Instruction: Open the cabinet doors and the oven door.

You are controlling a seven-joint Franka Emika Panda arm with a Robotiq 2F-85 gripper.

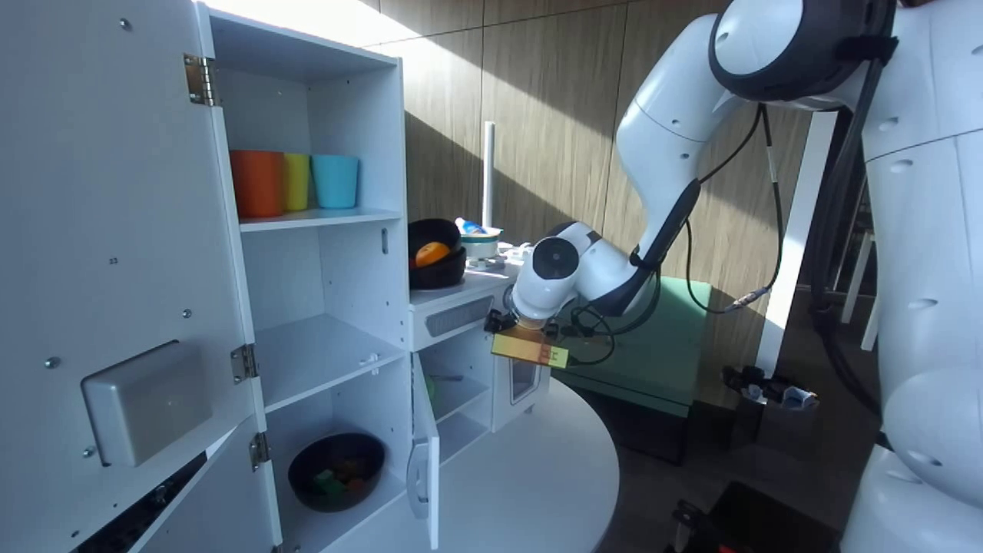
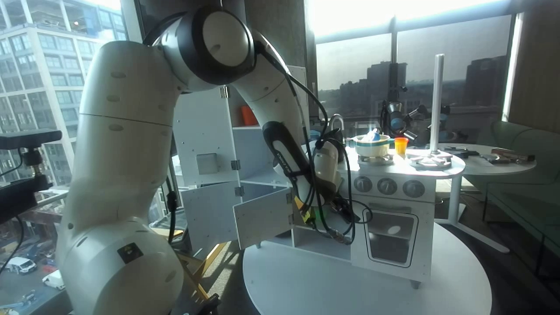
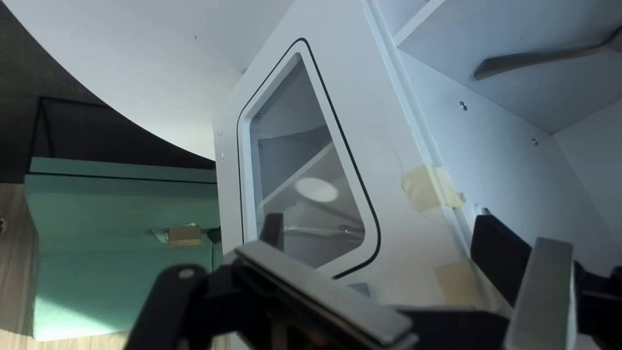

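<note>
In both exterior views the tall cabinet door stands swung wide, its grey inset showing. Below it, a shorter lower cabinet door is swung outward too. A small, plain white door of the short unit juts out over the table, its handle visible. The oven door has a black-outlined window and looks closed, with tan tape across its side edge. My gripper hangs in front of the short unit, open, nothing visible between its pads. A yellow piece shows at the gripper; its nature is unclear.
Cups and a black bowl stand inside the tall cabinet. On the counter are black bowls, a pot and an orange cup. Cables loop around the wrist. The round white table lies below.
</note>
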